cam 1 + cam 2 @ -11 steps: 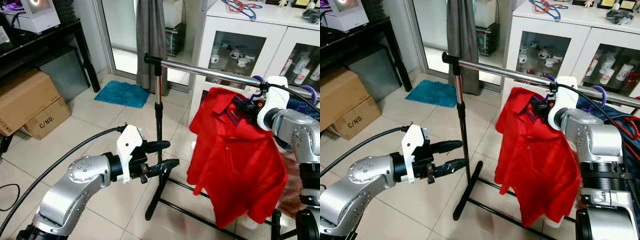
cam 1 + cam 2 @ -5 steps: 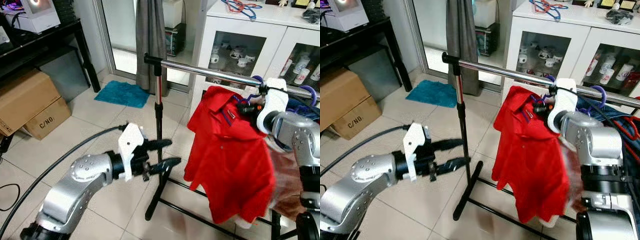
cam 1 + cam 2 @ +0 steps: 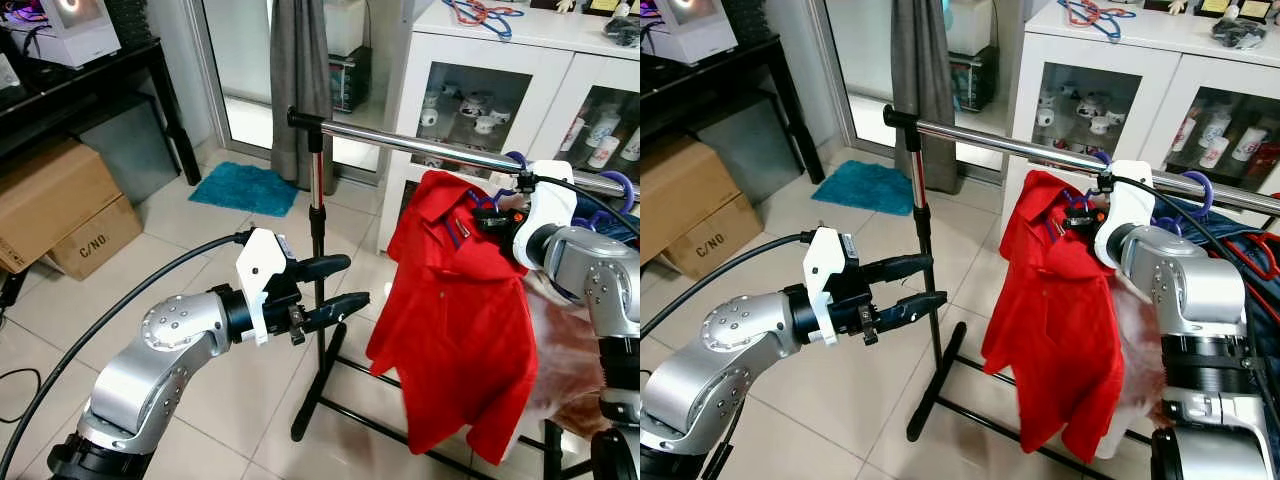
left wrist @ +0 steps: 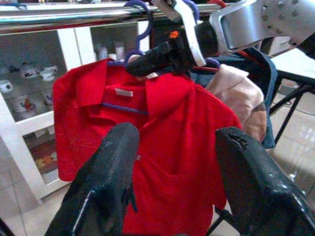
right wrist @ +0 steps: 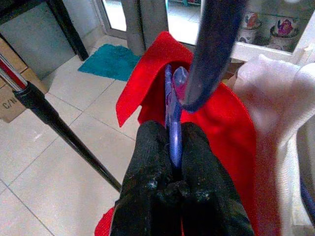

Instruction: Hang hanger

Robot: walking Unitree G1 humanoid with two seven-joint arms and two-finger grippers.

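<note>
A red polo shirt [image 3: 460,310] hangs on a purple hanger [image 5: 173,113]. My right gripper [image 3: 490,215] is shut on the hanger's neck, just below the chrome rail [image 3: 420,143] of the clothes rack. The hanger's hook [image 3: 514,160] is up at the rail; I cannot tell whether it rests on it. My left gripper [image 3: 352,281] is open and holds nothing. It hovers at mid height in front of the rack's upright pole [image 3: 318,230], left of the shirt.
Pink and dark blue clothes [image 4: 236,83] hang on the rail to the right of the shirt. Behind stands a white glass-door cabinet [image 3: 480,90]. The rack's black foot [image 3: 330,400] lies on the tiled floor. Cardboard boxes [image 3: 60,200] and a teal mat [image 3: 245,187] are at the left.
The shirt has swung on the hanger and its hem has shifted left. My left gripper has risen a little and moved closer to the pole. The right gripper keeps its hold.
</note>
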